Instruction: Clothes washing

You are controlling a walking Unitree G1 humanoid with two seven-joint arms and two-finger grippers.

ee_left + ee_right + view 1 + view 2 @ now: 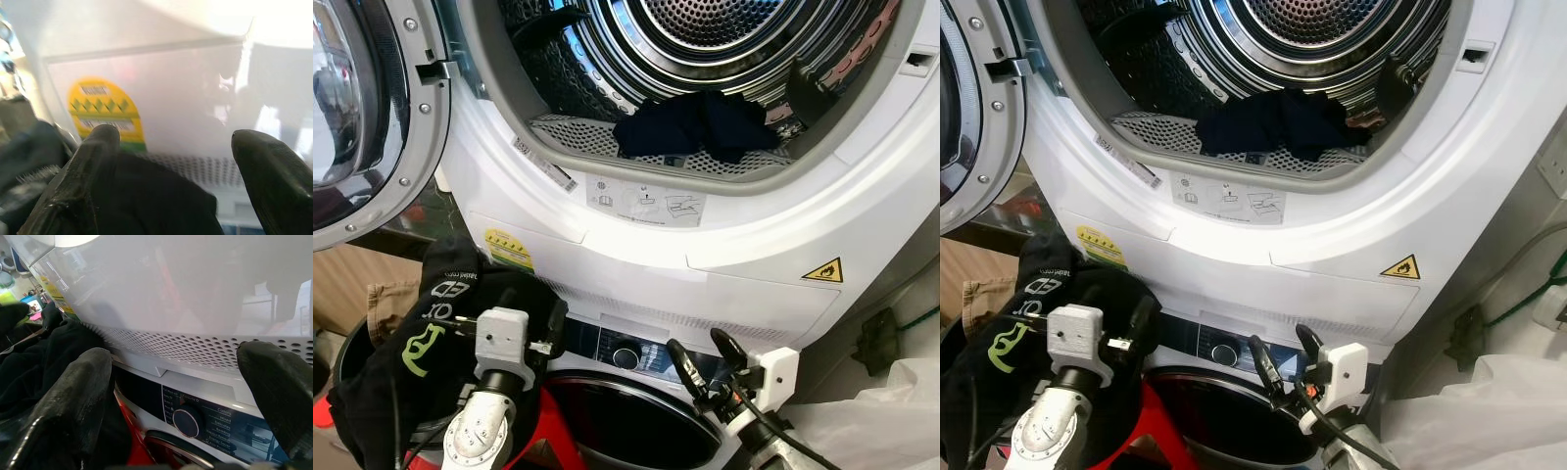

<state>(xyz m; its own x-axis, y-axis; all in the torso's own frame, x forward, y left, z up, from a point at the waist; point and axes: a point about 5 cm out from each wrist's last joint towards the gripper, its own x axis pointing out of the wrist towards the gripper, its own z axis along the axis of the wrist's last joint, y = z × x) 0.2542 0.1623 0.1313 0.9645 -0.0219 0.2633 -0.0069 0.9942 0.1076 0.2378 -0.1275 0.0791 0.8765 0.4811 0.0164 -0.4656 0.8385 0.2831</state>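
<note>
L gripper (543, 328) sat at lower left of the head view, low in front of the machines, fingers spread wide apart. A black garment (401, 362) w/ green and white print lay behind and below them; the wrist view had dark cloth (161, 196) lying betw. the two fingers (90, 161), but whether they actually pinched it, can't tell. Garment hung down over a dark tub w/ a red rim (558, 431) at the bottom edge.

R gripper (705, 357) was at lower centre-right, fingers parted, nothing betw. them, pointing up toward the lower machine's control panel. Its wrist view showed the round dial (186, 422) w/ programme names beside it, a perforated vent strip (195, 345) above that.

Above both, the dryer's white front (724, 255) filled mid-frame: yellow sticker (509, 250) at left, flame warning triangle (823, 269) at right, instruction label (646, 203) under the opening. Door (367, 117) stood swung open at upper left. Inside the drum (705, 29), top centre, a dark navy item (695, 127) lay on the perforated lip. Clear plastic bag (881, 421) at lower right corner.
</note>
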